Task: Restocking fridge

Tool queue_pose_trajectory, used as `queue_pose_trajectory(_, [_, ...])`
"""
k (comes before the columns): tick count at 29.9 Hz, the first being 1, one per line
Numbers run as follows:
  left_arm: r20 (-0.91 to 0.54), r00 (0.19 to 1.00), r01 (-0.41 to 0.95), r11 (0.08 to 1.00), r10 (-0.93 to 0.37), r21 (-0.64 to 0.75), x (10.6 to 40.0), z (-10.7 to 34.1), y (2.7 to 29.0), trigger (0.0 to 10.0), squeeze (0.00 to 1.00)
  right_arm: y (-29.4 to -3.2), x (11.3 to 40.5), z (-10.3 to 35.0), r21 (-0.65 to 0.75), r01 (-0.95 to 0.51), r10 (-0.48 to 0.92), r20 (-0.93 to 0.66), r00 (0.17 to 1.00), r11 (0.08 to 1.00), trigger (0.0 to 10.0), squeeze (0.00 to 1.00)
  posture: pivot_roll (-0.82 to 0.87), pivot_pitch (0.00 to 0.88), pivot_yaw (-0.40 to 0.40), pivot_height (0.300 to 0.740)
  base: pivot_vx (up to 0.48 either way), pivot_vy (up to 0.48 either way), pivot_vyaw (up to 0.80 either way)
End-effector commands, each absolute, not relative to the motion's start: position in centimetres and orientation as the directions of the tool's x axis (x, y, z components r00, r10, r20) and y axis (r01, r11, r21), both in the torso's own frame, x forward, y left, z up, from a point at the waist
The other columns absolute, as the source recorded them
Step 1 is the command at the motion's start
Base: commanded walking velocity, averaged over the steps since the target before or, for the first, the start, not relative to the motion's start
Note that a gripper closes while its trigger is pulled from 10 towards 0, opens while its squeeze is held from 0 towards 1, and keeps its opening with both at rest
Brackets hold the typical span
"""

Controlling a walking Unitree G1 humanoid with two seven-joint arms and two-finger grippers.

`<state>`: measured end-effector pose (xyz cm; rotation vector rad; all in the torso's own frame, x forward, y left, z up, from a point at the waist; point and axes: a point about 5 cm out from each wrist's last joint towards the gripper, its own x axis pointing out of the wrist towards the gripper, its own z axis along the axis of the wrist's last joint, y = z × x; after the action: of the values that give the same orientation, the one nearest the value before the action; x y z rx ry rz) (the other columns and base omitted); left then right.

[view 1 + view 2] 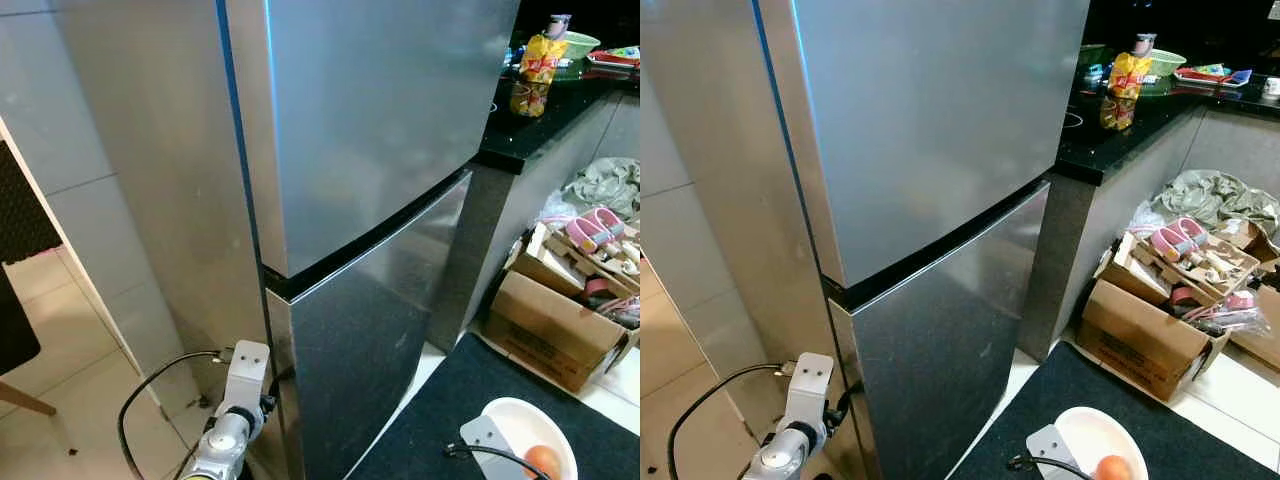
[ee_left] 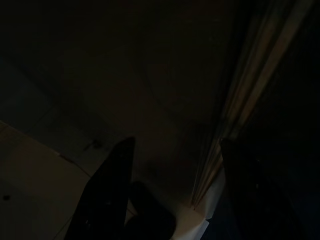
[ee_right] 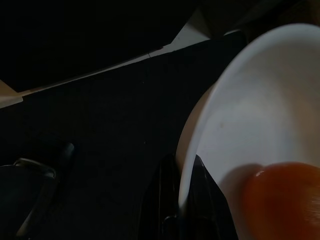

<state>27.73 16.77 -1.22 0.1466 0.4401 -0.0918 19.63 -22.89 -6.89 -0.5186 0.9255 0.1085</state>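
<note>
A tall silver two-door fridge (image 1: 370, 150) stands right before me with both doors closed; a dark seam divides the upper door from the lower door (image 1: 370, 330). My left arm (image 1: 235, 420) reaches low along the fridge's left side. In the dim left wrist view the left gripper (image 2: 180, 200) is open, its fingers (image 2: 107, 195) straddling the pale edge of the fridge door (image 2: 225, 130). My right gripper (image 3: 182, 210) is shut on the rim of a white bowl (image 1: 530, 435) holding an orange round fruit (image 1: 543, 460), low at the right over the mat.
A black mat (image 1: 450, 400) covers the floor before the fridge. A cardboard box (image 1: 560, 320) of clutter sits on the right. The black countertop (image 1: 540, 120) beside the fridge holds a yellow snack bag (image 1: 535, 70) and a green bowl (image 1: 578, 42). Pale tiled wall at the left.
</note>
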Motion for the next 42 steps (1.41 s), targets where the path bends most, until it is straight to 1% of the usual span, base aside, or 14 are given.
queue_pose_trajectory(1, [-0.414,0.909,0.107,0.989,-0.055,0.102,27.7,-1.1,16.9,10.0,0.00,-23.0,19.8,-6.7,-0.389,-0.302,-0.132,-0.775,0.618,0.871,10.0,0.00,-0.07,0.000,-0.025,0.740,0.000,-0.480,0.00])
queue_pose_trajectory(5, [-0.413,0.910,0.081,0.993,-0.037,0.088,27.7,-1.1,17.3,10.0,0.00,-23.0,19.8,-6.7,-0.389,-0.305,-0.131,-0.776,0.617,0.869,10.0,0.00,-0.07,0.000,-0.026,0.740,0.000,-0.480,0.00])
queue_pose_trajectory(6, [-0.417,0.909,0.057,0.997,-0.027,0.060,27.7,-1.1,17.5,10.0,0.00,-23.0,19.8,-6.7,-0.390,-0.306,-0.131,-0.776,0.617,0.869,10.0,0.00,-0.07,0.000,-0.028,0.740,0.000,0.000,0.00])
queue_pose_trajectory(9, [-0.417,0.909,0.026,0.996,0.011,0.084,27.6,-1.2,18.0,10.0,0.00,-23.0,19.8,-6.7,-0.390,-0.309,-0.129,-0.777,0.616,0.867,10.0,0.00,-0.07,0.000,-0.028,0.740,0.000,0.000,0.00])
queue_pose_trajectory(23, [-0.451,0.889,-0.035,0.995,0.075,0.096,26.7,-1.9,19.1,10.0,0.00,-22.8,20.0,-6.7,-0.384,-0.326,-0.112,-0.777,0.620,0.864,10.0,0.00,-0.07,0.000,-0.030,0.740,0.000,0.000,0.00])
queue_pose_trajectory(27, [-0.429,0.890,-0.108,0.985,0.156,0.133,26.9,-1.4,21.1,10.0,0.00,-22.7,20.0,-6.7,-0.380,-0.330,-0.107,-0.780,0.617,0.864,10.0,0.00,-0.07,0.000,-0.032,0.740,0.000,0.000,0.00])
queue_pose_trajectory(29, [-0.429,0.890,-0.108,0.985,0.156,0.133,26.9,-1.4,21.1,10.0,0.00,-22.7,20.0,-6.7,-0.380,-0.330,-0.107,-0.780,0.617,0.864,10.0,0.00,-0.07,0.000,-0.032,0.740,0.000,0.000,0.00])
queue_pose_trajectory(30, [-0.419,0.890,-0.129,0.981,0.179,0.143,27.0,-1.1,21.8,10.0,0.00,-22.6,20.0,-6.7,-0.376,-0.332,-0.104,-0.781,0.615,0.865,10.0,0.00,-0.07,0.000,-0.032,0.740,0.000,0.000,0.00])
queue_pose_trajectory(32, [-0.398,0.899,-0.152,0.983,0.181,0.104,27.3,-0.4,23.1,10.0,0.00,-22.5,19.9,-6.8,-0.355,-0.331,-0.090,-0.788,0.609,0.874,10.0,0.00,-0.07,0.000,-0.032,0.740,0.000,0.000,0.00])
queue_pose_trajectory(35, [-0.400,0.909,-0.083,0.992,0.115,0.097,27.3,-0.1,23.9,10.0,0.00,-22.4,19.8,-6.9,-0.344,-0.341,-0.079,-0.797,0.599,0.875,10.0,0.00,-0.07,0.000,-0.032,0.740,0.000,0.000,0.00])
queue_pose_trajectory(38, [-0.409,0.908,-0.040,0.992,0.087,0.122,27.0,-0.1,24.6,10.0,0.00,-22.3,19.7,-7.0,-0.336,-0.346,-0.074,-0.802,0.593,0.876,10.0,0.00,-0.07,0.000,-0.027,0.740,0.000,0.000,0.00])
queue_pose_trajectory(39, [-0.432,0.900,0.015,0.989,0.052,0.150,26.2,-0.2,25.8,10.0,0.00,-22.1,19.5,-7.1,-0.320,-0.350,-0.063,-0.811,0.582,0.880,10.0,0.00,-0.07,0.000,-0.024,0.740,0.000,0.000,0.00])
queue_pose_trajectory(40, [-0.432,0.900,0.015,0.989,0.052,0.150,26.2,-0.2,25.8,10.0,0.00,-22.1,19.5,-7.1,-0.320,-0.350,-0.063,-0.811,0.582,0.880,10.0,0.00,-0.07,0.000,-0.024,0.740,0.000,0.000,0.00])
queue_pose_trajectory(42, [-0.455,0.891,0.096,0.975,0.006,0.201,25.1,-0.4,26.9,10.0,0.00,-21.8,19.3,-7.3,-0.303,-0.353,-0.052,-0.818,0.572,0.885,10.0,0.00,-0.07,0.013,-0.016,0.740,0.000,0.000,0.00])
